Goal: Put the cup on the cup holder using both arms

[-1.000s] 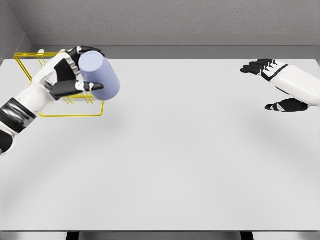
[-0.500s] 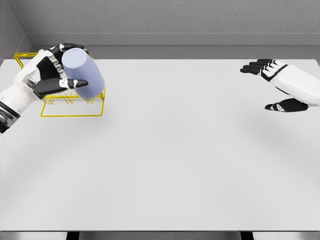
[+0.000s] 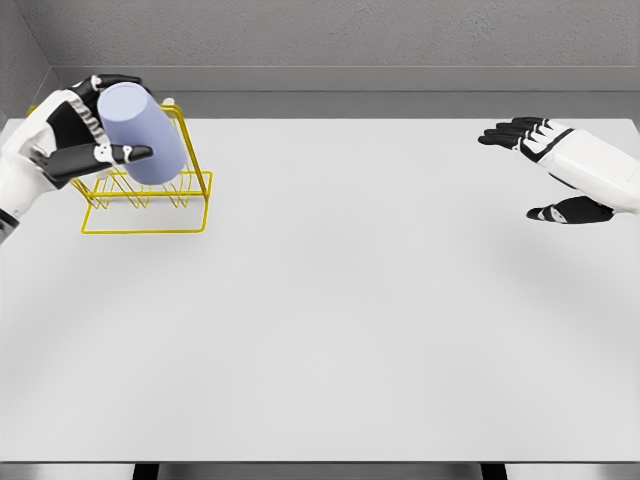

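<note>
Cup point(image 3: 140, 134) sits tilted in the left hand point(image 3: 72, 140), fingers wrapped round it, poised above the yellow cup holder point(image 3: 148, 196) for setting down. Right hand point(image 3: 550, 165) hovers far off, fingers spread, empty.

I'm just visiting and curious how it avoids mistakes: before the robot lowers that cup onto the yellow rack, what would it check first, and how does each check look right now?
1. Cup held firmly: ok. The left hand has fingers wrapped around the lavender cup.
2. Cup over the holder: ok. It shows in front of the yellow cup holder, near its upper rail.
3. Cup lined up with a peg: cannot tell. The cup is tilted and hides the wires behind it.
4. Holder standing flat on the table: ok.
5. Right hand out of the way: ok. It is open, holding nothing, far across the table.
</note>
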Motion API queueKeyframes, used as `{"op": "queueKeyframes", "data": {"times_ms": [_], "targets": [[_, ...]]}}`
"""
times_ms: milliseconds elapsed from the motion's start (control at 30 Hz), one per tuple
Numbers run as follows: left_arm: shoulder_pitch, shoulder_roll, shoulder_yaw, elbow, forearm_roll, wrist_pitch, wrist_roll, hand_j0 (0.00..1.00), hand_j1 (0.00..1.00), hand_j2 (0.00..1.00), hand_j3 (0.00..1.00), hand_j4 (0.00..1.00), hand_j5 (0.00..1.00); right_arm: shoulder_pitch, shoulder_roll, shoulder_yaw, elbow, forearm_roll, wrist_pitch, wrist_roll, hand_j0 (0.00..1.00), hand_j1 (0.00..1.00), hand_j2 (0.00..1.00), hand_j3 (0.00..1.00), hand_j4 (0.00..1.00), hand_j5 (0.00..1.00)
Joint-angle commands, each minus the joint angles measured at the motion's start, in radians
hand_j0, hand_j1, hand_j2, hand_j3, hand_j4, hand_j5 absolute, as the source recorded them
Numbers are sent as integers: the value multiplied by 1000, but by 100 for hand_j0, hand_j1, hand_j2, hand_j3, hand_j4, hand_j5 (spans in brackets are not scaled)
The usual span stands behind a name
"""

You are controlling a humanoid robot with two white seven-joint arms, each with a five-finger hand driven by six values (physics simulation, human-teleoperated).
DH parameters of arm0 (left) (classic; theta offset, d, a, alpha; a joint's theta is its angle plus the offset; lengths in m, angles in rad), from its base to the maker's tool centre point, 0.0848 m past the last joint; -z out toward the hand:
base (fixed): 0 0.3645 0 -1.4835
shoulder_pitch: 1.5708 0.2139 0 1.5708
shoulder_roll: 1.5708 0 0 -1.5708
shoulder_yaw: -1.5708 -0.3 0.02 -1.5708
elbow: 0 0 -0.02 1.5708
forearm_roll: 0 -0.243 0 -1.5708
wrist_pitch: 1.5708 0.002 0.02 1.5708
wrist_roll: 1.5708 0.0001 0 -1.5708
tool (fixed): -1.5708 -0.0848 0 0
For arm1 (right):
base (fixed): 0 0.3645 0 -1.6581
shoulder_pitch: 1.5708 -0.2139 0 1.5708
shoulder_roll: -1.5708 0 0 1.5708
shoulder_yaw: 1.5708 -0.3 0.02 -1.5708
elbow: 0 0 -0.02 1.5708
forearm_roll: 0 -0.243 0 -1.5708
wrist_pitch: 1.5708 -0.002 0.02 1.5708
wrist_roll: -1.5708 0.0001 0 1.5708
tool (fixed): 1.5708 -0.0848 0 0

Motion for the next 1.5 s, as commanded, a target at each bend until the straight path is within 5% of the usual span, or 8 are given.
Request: {"op": "queueKeyframes", "data": {"times_ms": [0,1200,1300,1467], "targets": [[0,1,1,16,5,0,0,66,66,66,66,66,66,0,1,0,0,-7,2,0,100,100,100,100,100,100],[37,-2,13,55,17,2,0,72,72,72,72,72,72,-2,30,0,-43,-6,2,3,100,100,100,100,100,100],[35,-2,13,55,14,6,-1,97,97,97,97,97,97,-2,30,0,-41,-6,2,3,100,100,100,100,100,100],[32,-1,13,55,9,8,0,100,100,100,100,100,100,-2,30,0,-41,-6,2,3,100,100,100,100,100,100]]}}
